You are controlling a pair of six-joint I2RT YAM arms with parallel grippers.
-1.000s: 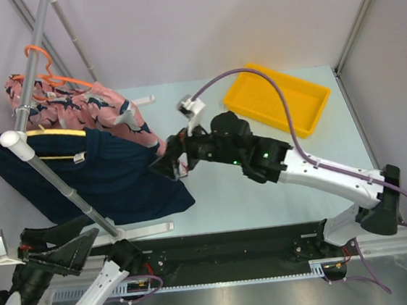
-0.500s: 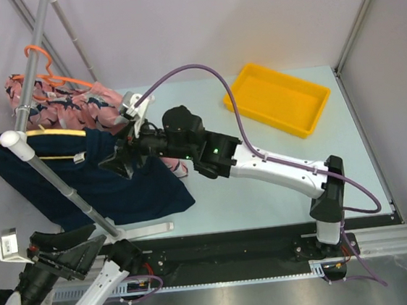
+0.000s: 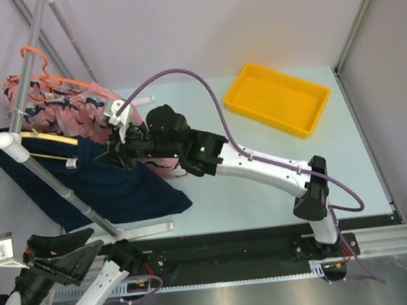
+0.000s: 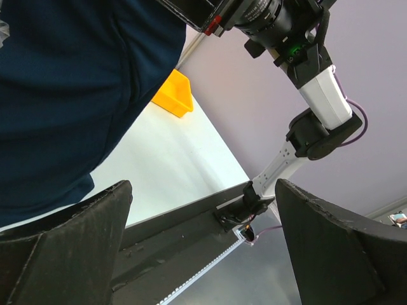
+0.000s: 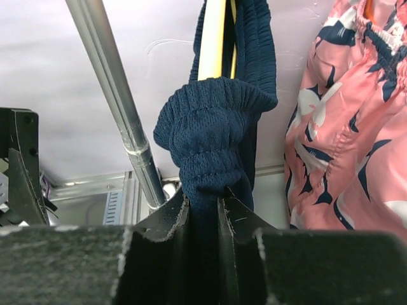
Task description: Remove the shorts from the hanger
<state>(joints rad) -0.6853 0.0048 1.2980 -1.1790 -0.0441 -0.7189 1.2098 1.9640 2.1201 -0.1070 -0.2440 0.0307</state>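
Waistband of navy shorts (image 5: pixel 216 121) sat pinched in my right end effector (image 5: pixel 202 206), beside yellow hanger (image 5: pixel 213 38); my left end effector (image 4: pixel 203 229) hung wide open.

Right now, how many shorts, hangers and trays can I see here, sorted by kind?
Shorts: 2, the navy shorts and the pink shark-print shorts
Hangers: 2, the orange hanger and the yellow hanger
Trays: 1, the yellow tray
Total: 5
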